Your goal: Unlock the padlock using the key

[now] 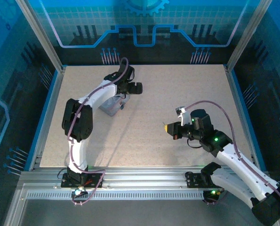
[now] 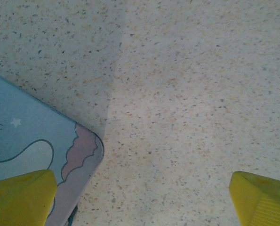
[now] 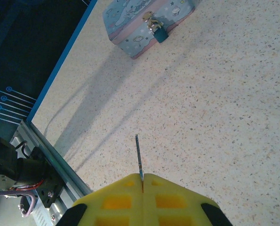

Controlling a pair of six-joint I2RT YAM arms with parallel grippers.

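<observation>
The padlock (image 3: 159, 32) hangs on the front clasp of the pale blue cartoon box (image 3: 140, 28), small with a dark teal body and a brass loop. My right gripper (image 3: 142, 181) is shut on the key (image 3: 139, 155), a thin dark sliver sticking out from between the yellow fingers, pointing toward the box from well away. In the top view the right gripper (image 1: 169, 127) sits mid-table, right of the box (image 1: 110, 106). My left gripper (image 2: 140, 197) is open just over the box's corner (image 2: 31, 141), its yellow fingertips (image 2: 22, 195) spread wide above bare table.
The speckled table is bordered by a blue rim (image 1: 48, 113) on the left and a metal rail (image 1: 130, 181) at the near edge. The left arm (image 1: 90, 101) arches over the box at the back left. Open tabletop lies between box and right gripper.
</observation>
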